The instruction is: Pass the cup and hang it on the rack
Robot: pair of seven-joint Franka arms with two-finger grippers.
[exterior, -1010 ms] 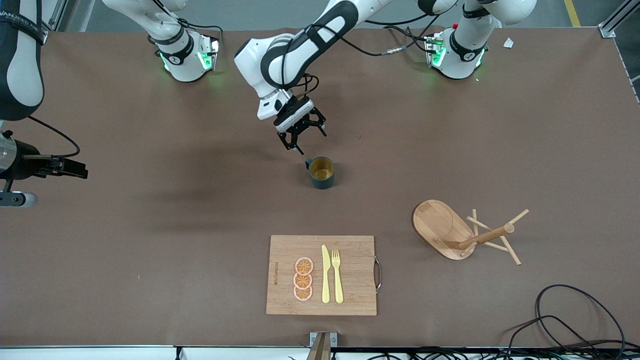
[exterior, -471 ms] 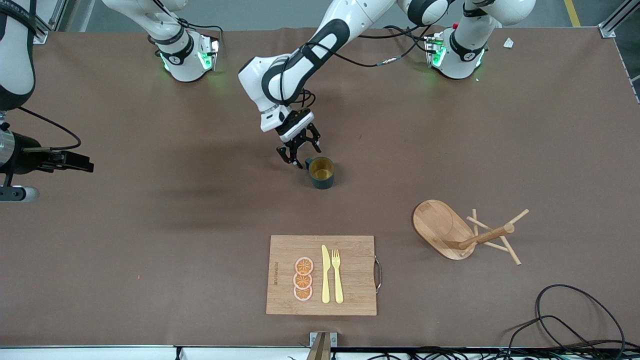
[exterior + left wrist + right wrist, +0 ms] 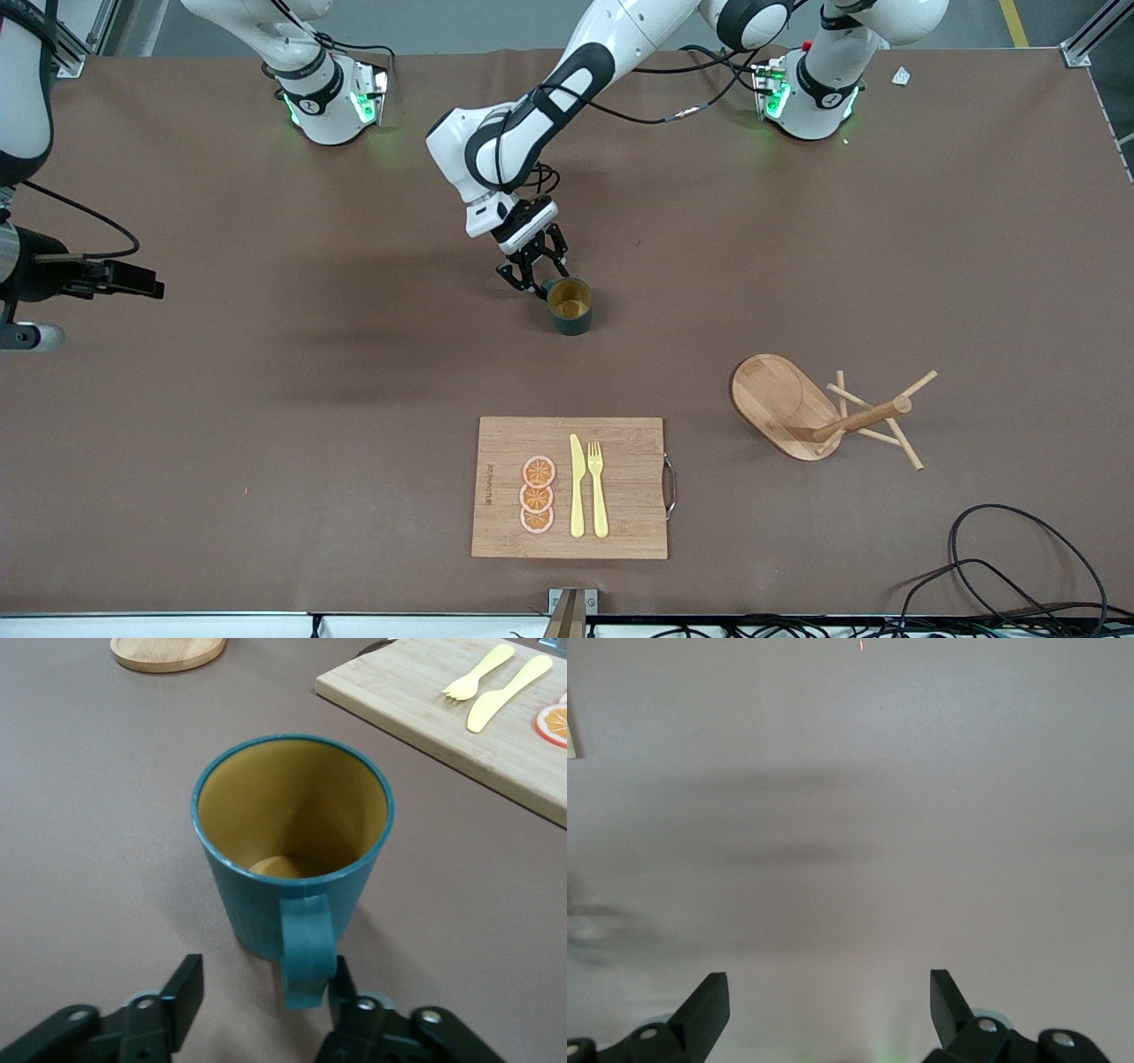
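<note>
The dark teal cup (image 3: 570,306) with its yellow-ochre inside stands upright near the table's middle. In the left wrist view the cup (image 3: 292,842) is close, its handle (image 3: 307,948) pointing at the gripper. My left gripper (image 3: 536,282) is open and low at the cup; the handle lies between its fingers (image 3: 266,979), close against one fingertip (image 3: 341,979). The wooden rack (image 3: 828,412) is nearer the front camera, toward the left arm's end. My right gripper (image 3: 146,285) waits open and empty at the right arm's end, over bare table (image 3: 828,988).
A wooden cutting board (image 3: 620,487) with a yellow knife, a fork and orange slices lies nearer the front camera than the cup. It also shows in the left wrist view (image 3: 416,709). Black cables (image 3: 1019,567) lie at the front corner on the left arm's end.
My left gripper has come down and toward the cup, so its fingers now flank the handle. The cup and rack have not moved. The right arm barely shifted.
</note>
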